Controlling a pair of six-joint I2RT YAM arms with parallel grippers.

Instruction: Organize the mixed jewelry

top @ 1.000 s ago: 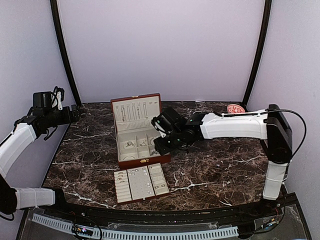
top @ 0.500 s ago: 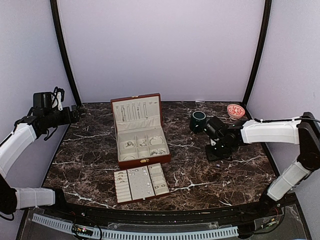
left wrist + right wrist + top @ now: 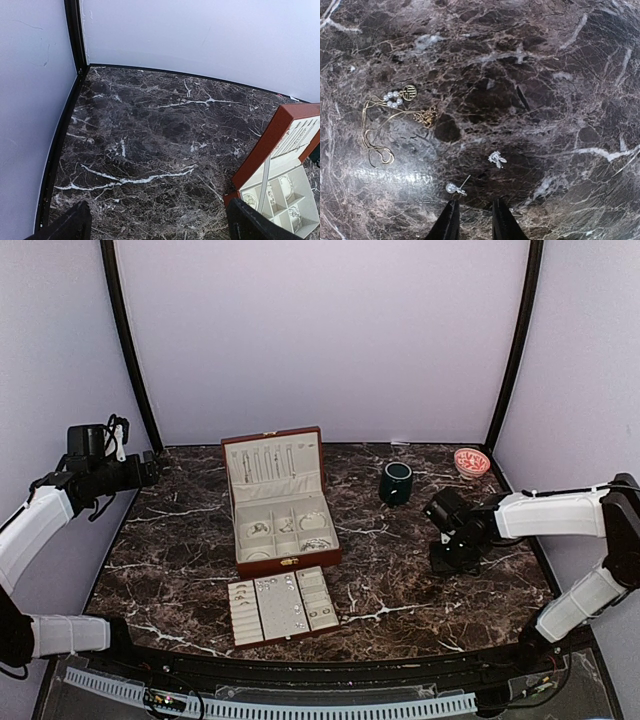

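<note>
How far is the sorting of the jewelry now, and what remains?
Done: many pieces lie in the box compartments and on the tray before it. In hand: nothing; the right pincer hangs narrowly open beside a pearl stud. Remaining: that stud, a small silver piece and a gold chain with pearls, all on the marble. The left pincer is open, idle.

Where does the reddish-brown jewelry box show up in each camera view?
Top external: jewelry box left of centre, lid open.
Left wrist: right edge, lower half.
Right wrist: not in it.
Shared landmark: the dark marble table with white veins.
</note>
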